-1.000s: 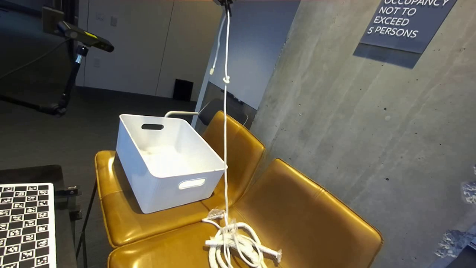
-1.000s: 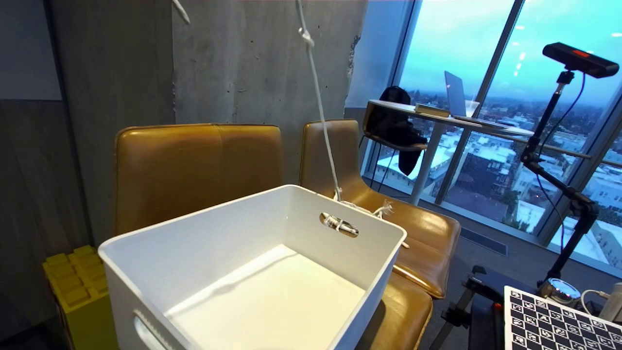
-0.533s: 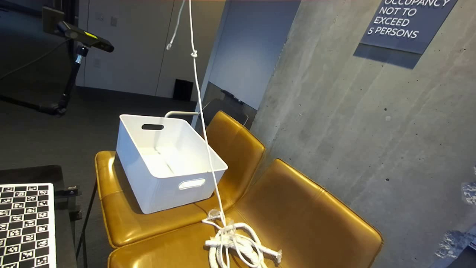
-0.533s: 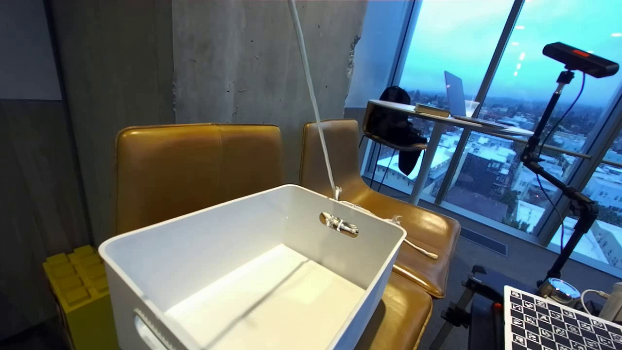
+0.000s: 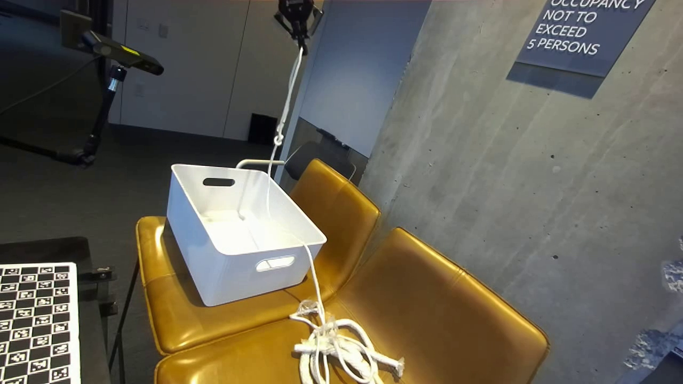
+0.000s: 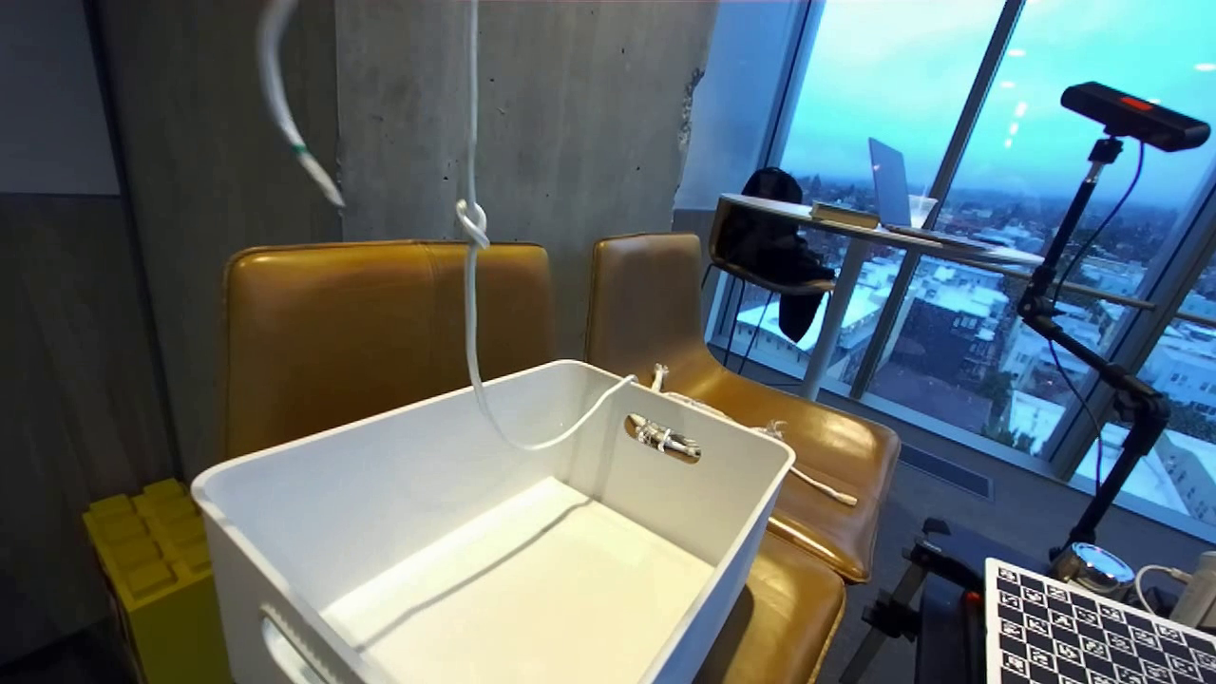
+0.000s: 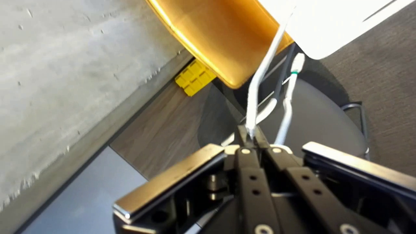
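Wrist view: white rope (image 7: pixel 261 71) nipped in the gripper (image 7: pixel 250 131)

The gripper is closed right down, its tips pinching the rope, a loose tail (image 7: pixel 294 67) dangling alongside. The rope looks light, limp, rather slick and hard to break; just above the knot (image 5: pixel 278 140) seems the surest place to take hold. Below, it sags into the white bin (image 5: pixel 229 280), then goes over the rim (image 5: pixel 267 249) toward a coil (image 5: pixel 347 352) on the tan chair (image 5: pixel 443 298); whether it presses on that rim I can't quite tell from here. That edge could snag slack. The bin's broad mouth leaves most room to move; farther back, chair backs (image 6: pixel 389 332) and the concrete wall (image 5: pixel 507 186) close in.
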`<state>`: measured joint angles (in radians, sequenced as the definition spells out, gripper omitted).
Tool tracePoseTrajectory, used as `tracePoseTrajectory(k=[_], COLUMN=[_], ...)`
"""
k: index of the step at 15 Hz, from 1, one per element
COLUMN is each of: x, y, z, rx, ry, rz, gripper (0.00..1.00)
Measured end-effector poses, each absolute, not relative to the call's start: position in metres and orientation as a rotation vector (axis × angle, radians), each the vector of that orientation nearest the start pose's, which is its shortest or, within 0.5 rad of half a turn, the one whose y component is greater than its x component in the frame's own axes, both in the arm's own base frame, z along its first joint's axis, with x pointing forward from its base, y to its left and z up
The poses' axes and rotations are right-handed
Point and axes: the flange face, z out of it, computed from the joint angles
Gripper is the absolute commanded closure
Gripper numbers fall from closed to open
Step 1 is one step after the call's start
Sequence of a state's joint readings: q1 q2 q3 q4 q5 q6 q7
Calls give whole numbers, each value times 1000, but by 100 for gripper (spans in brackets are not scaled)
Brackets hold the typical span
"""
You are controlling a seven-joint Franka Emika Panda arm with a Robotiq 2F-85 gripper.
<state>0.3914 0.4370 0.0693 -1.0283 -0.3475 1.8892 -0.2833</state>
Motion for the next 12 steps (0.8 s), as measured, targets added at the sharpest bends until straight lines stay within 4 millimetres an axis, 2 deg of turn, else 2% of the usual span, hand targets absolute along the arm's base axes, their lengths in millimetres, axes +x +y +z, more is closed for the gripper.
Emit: tracePoseTrajectory(k=[3, 5, 8, 11, 12], x=[670, 672, 664, 649, 645], y=[217, 189, 167, 157, 155], z=[607, 576, 530, 490, 481], rx=[-3153, -3179, -3186, -3169, -3159], ry=[-1142, -1104, -1083, -1081, -1074], rz=[-639, -551, -432, -361, -353], gripper=[99, 99, 99, 99, 71])
